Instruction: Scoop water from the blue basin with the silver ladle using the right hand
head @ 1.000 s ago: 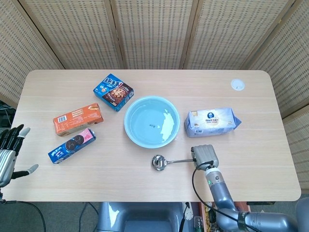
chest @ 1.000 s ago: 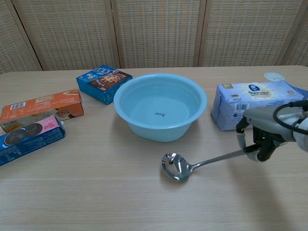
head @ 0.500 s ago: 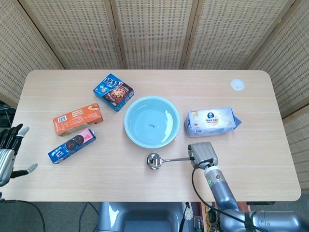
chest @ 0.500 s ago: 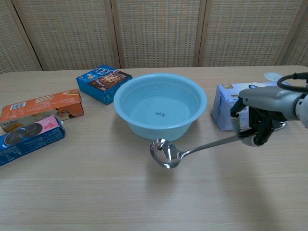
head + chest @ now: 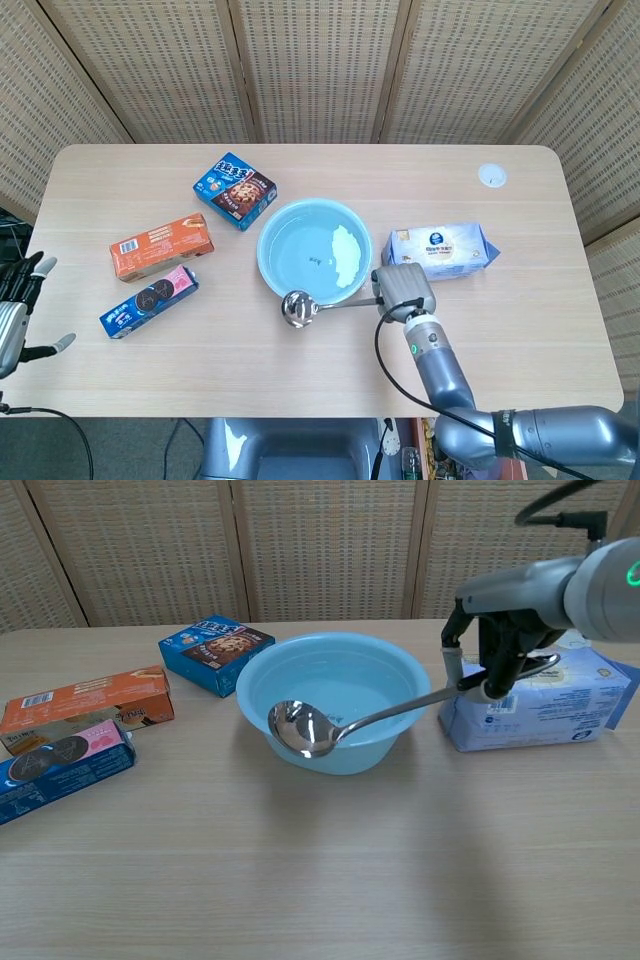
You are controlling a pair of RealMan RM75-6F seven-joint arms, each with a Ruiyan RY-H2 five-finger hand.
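Silver ladle [image 5: 330, 725] clamped in right hand [image 5: 497, 645], raised clear of table, bowl short of blue basin [image 5: 333, 702]; dipping, scooping remained.

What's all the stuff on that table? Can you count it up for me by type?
Snack boxes: 3 (orange, blue cookie box, blue-and-pink pack)
Basins: 1 (blue basin)
Ladles: 1 (silver ladle, held in the right hand, off the table)
Tissue packs: 1
Small white discs: 1
Total: 7
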